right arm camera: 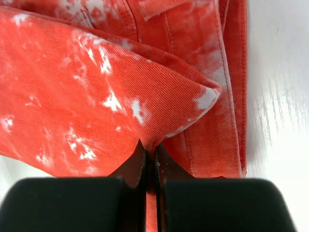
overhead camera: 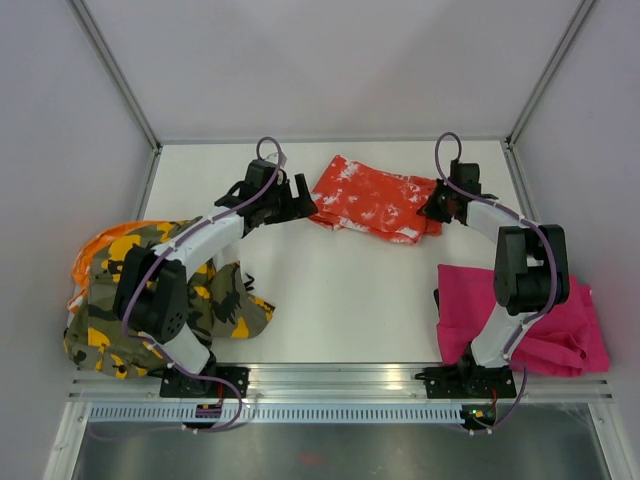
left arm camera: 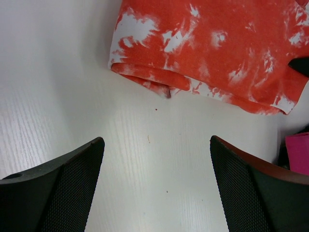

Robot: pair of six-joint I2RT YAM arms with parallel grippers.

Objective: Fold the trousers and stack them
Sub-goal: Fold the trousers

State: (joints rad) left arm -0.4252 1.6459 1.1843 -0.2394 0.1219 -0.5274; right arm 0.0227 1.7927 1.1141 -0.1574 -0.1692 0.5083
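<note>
Count: 1 orange-red trousers pair [overhead camera: 370,200] pinched by right hand [right arm camera: 150,150], 1 camouflage pair [overhead camera: 95,330], 1 magenta pair [overhead camera: 570,320]; left hand [left arm camera: 155,140] spread.

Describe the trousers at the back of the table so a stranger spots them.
On the white table, look toward the far edge. The trousers there are orange-red with white splatter, unlike the camouflage pair near left and the pink pair near right.

On the white table [overhead camera: 340,300], the orange-red splattered cloth trousers [overhead camera: 375,200] are laid far centre, the camouflage cloth pair [overhead camera: 110,310] near left, the magenta cloth pair [overhead camera: 565,320] near right.
</note>
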